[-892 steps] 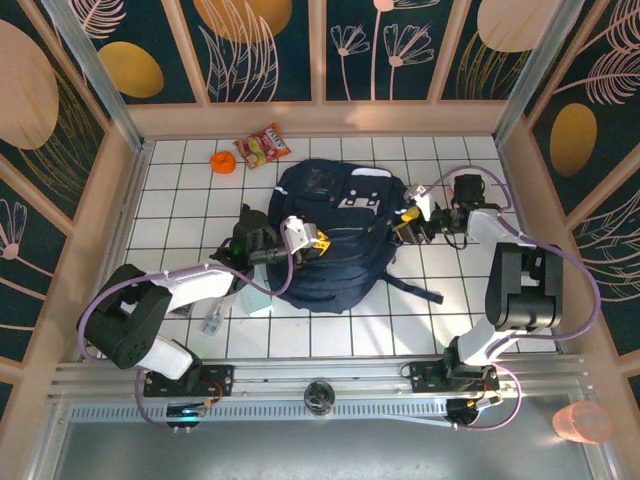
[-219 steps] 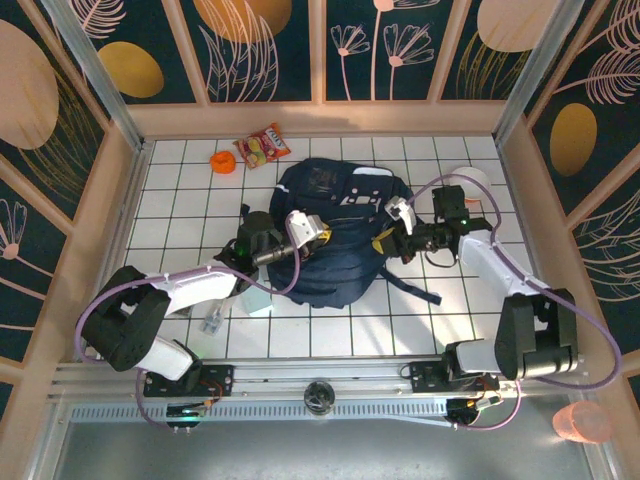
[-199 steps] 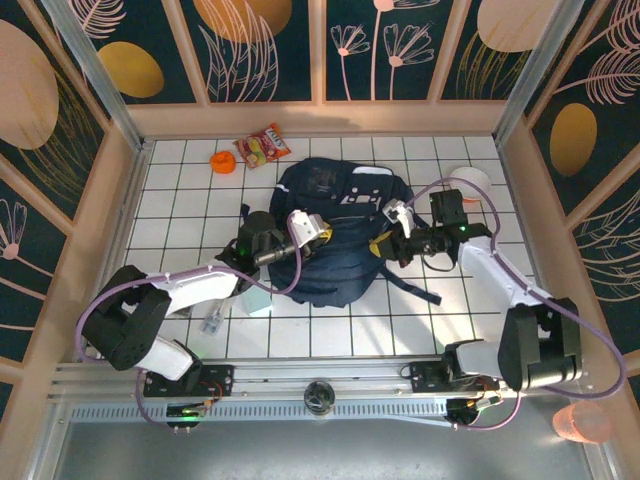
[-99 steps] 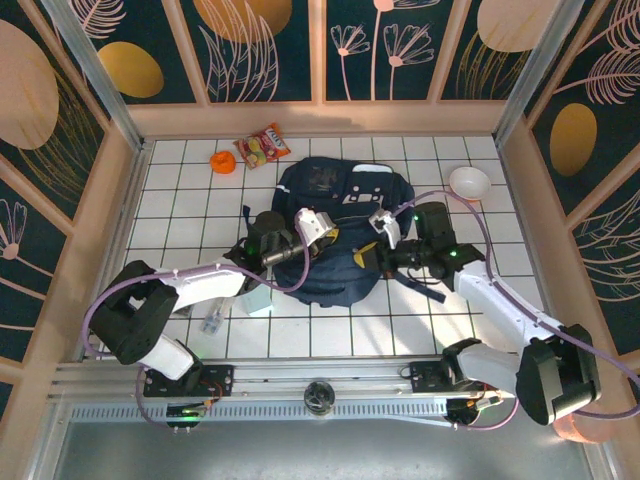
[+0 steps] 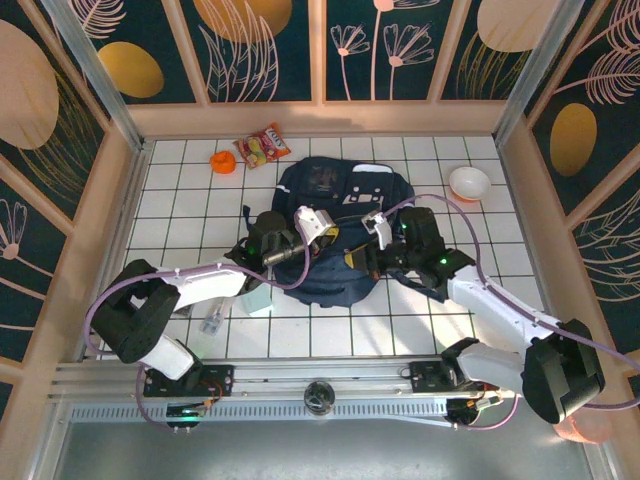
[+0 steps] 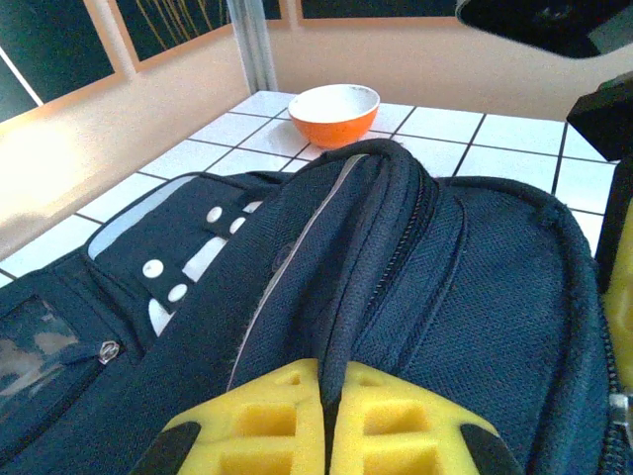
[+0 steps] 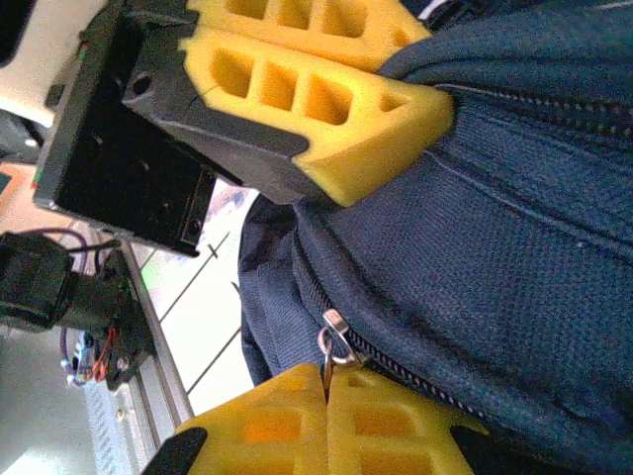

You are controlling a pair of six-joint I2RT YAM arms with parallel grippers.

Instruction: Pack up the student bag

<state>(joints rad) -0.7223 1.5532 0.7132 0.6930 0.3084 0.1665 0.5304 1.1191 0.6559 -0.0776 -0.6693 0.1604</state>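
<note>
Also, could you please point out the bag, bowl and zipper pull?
student bag [image 5: 325, 182]: top external view, far pocket.
bowl [image 6: 334, 121]: left wrist view, orange wall.
zipper pull [image 7: 334, 341]: right wrist view, metal ring.

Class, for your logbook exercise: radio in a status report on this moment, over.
Status: left pincer shut on a fabric ridge of the student bag. Then right pincer shut on zip pull. Nearby bowl and snack packet lie apart from it.
</note>
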